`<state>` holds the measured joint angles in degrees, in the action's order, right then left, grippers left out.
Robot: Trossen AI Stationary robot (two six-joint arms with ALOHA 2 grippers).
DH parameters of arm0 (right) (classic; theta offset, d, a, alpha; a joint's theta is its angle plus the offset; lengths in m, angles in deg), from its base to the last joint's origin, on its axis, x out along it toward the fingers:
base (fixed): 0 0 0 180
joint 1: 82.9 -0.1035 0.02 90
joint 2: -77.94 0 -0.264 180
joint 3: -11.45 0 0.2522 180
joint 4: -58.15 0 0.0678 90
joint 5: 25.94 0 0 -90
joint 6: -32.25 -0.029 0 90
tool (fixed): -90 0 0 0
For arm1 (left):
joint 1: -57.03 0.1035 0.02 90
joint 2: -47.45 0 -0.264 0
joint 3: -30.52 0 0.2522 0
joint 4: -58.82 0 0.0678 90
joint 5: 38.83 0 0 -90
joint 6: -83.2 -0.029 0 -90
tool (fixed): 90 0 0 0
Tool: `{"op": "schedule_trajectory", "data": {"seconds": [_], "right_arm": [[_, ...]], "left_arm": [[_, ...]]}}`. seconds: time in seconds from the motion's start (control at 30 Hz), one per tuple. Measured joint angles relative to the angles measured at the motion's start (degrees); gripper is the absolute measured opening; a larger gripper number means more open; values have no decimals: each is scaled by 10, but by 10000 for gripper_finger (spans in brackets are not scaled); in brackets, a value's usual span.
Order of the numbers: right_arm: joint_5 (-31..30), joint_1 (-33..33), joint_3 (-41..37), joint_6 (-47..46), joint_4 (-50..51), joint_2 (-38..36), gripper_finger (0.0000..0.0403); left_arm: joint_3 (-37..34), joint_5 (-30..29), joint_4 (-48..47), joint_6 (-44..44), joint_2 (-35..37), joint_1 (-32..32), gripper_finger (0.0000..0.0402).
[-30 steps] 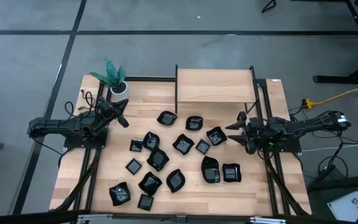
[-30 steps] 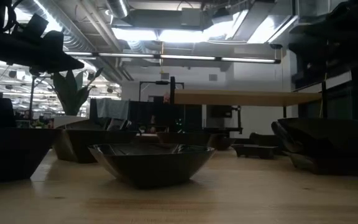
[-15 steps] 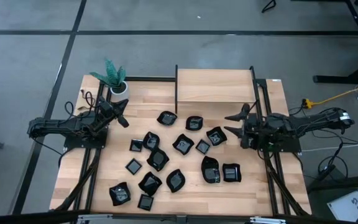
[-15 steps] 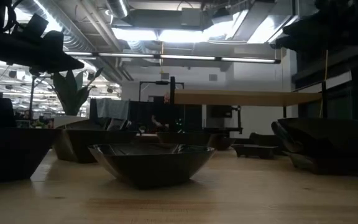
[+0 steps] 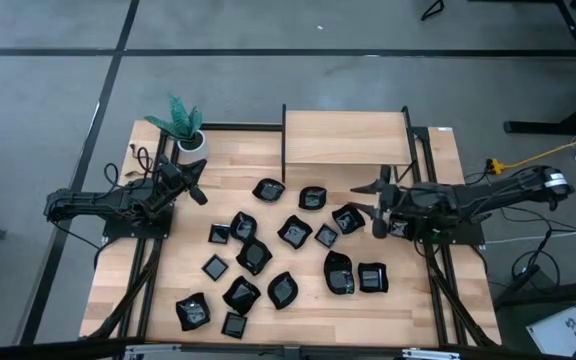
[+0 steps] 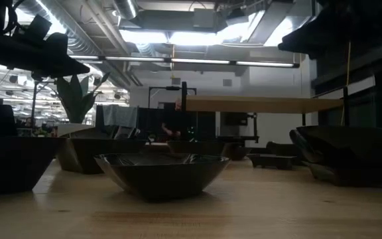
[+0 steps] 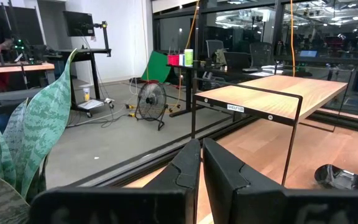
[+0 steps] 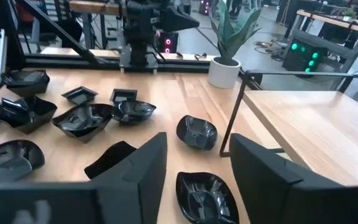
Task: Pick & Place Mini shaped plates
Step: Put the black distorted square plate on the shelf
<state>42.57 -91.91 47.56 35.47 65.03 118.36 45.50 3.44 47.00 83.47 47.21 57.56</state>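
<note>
reaching farther over the plates [image 5: 298, 232], right claw [image 5: 372, 204] open

You are working in a robotics lab set in an open-plan office or workshop. Evidence: exposed ducts and strip lights [image 6: 197, 36] at upper centre of the low view; a standing desk with a monitor [image 7: 79, 23] at upper left of the left wrist view; a floor fan [image 7: 149, 99] left of centre; bare concrete floor [image 5: 268, 85] around the wooden table [image 5: 298, 310].
</note>
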Motion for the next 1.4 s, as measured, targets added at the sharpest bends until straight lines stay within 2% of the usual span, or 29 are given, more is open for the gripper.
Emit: {"op": "schedule_trajectory", "data": {"seconds": [0.2, 0.43, 0.6, 0.73, 0.97, 1.17, 1.3, 1.4], "right_arm": [[12, 0, 24, 37, 36, 18, 129], [16, 0, 86, 30, 177, 18, 94], [21, 0, 122, -14, 282, 18, 50], [73, 0, 141, -84, 352, 19, 9], [161, -1, 170, -178, 411, 32, 22], [227, -1, 190, -234, 460, 38, 17], [270, -1, 201, -315, 488, 38, 15], [279, -1, 204, -378, 515, 38, 23]], "left_arm": [[0, 0, 0, 0, 0, 0, 15], [0, 0, 0, 0, 0, 0, 15], [0, 0, 0, 0, 0, 0, 15], [0, 0, 0, 0, 0, 0, 15], [0, 0, 0, 0, 0, 0, 15], [0, 0, 0, 0, 0, 0, 15], [0, 0, 0, 0, 0, 0, 15], [0, 0, 0, 0, 0, 0, 15]]}}
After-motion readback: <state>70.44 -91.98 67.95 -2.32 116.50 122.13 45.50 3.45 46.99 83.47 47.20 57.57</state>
